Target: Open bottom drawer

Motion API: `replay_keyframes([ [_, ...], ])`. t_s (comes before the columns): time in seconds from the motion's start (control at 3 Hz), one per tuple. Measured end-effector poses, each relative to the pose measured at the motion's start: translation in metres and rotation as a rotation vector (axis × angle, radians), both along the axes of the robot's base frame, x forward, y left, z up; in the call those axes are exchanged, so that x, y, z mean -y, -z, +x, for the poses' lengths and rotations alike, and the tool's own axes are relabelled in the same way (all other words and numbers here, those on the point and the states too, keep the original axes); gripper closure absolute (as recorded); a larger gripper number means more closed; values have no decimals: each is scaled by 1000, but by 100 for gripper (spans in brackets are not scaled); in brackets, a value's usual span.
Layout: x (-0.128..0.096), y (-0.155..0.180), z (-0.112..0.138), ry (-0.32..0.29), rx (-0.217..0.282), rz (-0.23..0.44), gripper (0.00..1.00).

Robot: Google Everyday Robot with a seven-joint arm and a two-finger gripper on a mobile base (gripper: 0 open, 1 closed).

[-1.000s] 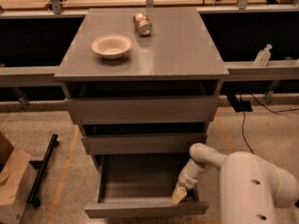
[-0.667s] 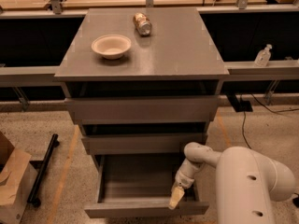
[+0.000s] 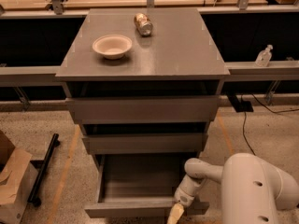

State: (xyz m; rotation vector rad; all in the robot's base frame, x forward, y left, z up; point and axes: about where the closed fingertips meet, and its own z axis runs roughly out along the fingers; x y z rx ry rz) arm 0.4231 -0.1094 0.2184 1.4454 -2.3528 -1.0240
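Camera view: pincer (image 3: 176, 213), grip impossible to tell, is dropping past the open bottom drawer (image 3: 135, 183) front; task appearing done.

No text, number or brand can be read anywhere. The can (image 3: 143, 24) lying on the bench (image 3: 187, 55) carries a printed wrap, but its words cannot be made out, and neither can the label on the small bottle (image 3: 264, 56) at the right. The pincer (image 3: 176, 213) sits at the front panel of the pulled-out bottom drawer (image 3: 131, 209), toward its right end.
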Motion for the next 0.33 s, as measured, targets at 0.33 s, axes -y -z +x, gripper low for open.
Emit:
replay_keyframes([
  [0.33,-1,-5,-3,3,-8,2,0],
])
